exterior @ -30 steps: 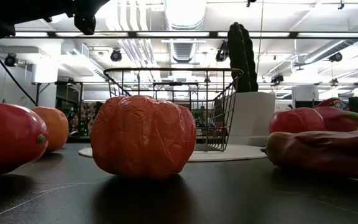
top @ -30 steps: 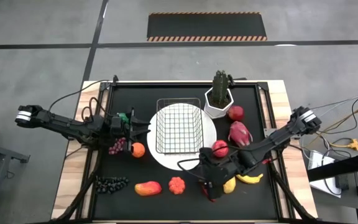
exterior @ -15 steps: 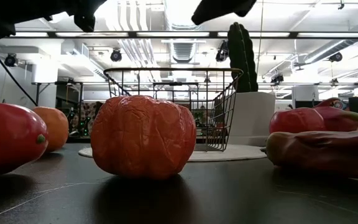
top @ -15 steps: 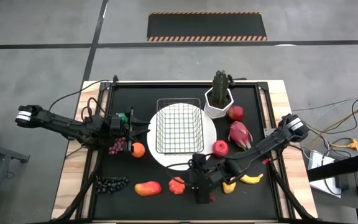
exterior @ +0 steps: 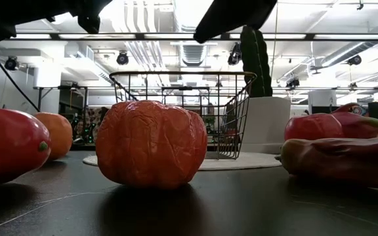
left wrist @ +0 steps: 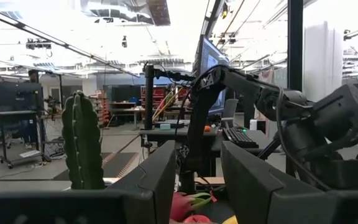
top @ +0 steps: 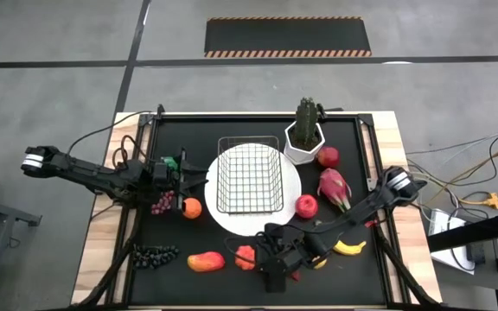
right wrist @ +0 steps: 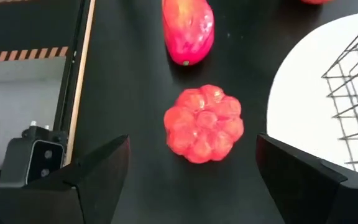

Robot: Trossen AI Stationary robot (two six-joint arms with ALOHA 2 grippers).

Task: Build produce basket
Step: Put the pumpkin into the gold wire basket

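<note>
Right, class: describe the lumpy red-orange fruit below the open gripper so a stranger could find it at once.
Start at the round white plate under the wire basket and go to the plate's near edge. On the black mat there, beneath the right gripper, sits the ribbed fruit. Unlike the smooth, elongated mango beside it, it is squat, round and lobed.

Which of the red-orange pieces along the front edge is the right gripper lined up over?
The ribbed, pumpkin-shaped one, sitting below the open right gripper's fingers. The smooth mango lies farther off.

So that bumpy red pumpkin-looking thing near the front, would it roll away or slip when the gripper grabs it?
The pumpkin sits on a flattish base, so it probably stays put. Its ridges and crinkled skin likely give good grip. It looks like a light, hollow toy.
</note>
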